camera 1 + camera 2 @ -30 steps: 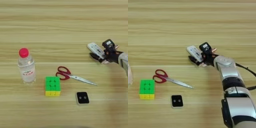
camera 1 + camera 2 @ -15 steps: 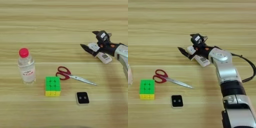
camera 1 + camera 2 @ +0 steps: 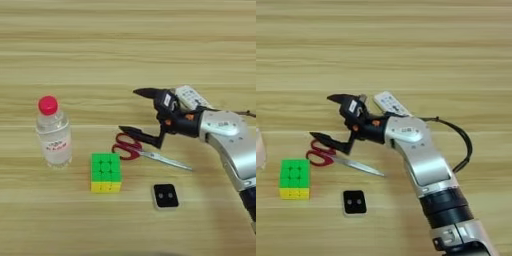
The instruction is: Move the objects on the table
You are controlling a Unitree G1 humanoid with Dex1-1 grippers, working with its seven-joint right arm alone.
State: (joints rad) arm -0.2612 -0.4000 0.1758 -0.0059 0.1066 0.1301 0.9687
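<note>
Above the red-handled scissors (image 3: 142, 151) with steel blades, the tool (image 3: 139, 113) hangs wide open, holding nothing.

Scissors (image 3: 134, 149), cube (image 3: 106, 172) and black pad (image 3: 165, 195) crowd the near table (image 3: 125, 45); its far half lies open.

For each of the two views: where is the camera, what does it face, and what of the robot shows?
Left eye view: head camera looking down on the table; the end effector and silver forearm enter from the right.
Right eye view: same head, set slightly right; more arm, the bottle cut off.
Shared: scissors, remote, cube.
</note>
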